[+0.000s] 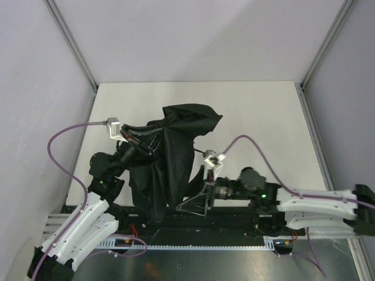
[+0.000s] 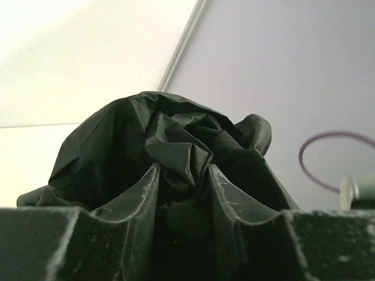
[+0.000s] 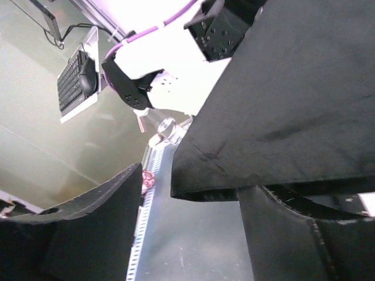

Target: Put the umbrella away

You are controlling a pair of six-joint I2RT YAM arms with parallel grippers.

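Left gripper (image 2: 184,170) pinches bunched canopy fabric of the umbrella (image 1: 170,158) (black, partly collapsed). Right gripper (image 3: 190,228) jaws stand spread, with umbrella fabric hanging just beside them.

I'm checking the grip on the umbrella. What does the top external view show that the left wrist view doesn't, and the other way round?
Only the top external view: the whole black fabric folding umbrella crumpled over the white table, both arms, and the right claw by the canopy's near edge.

Only the left wrist view: the left claw up close, its scratched black fingers closed on a bunched fold of canopy.

Both: the crumpled black canopy, the left claw at it, and a purple cable.
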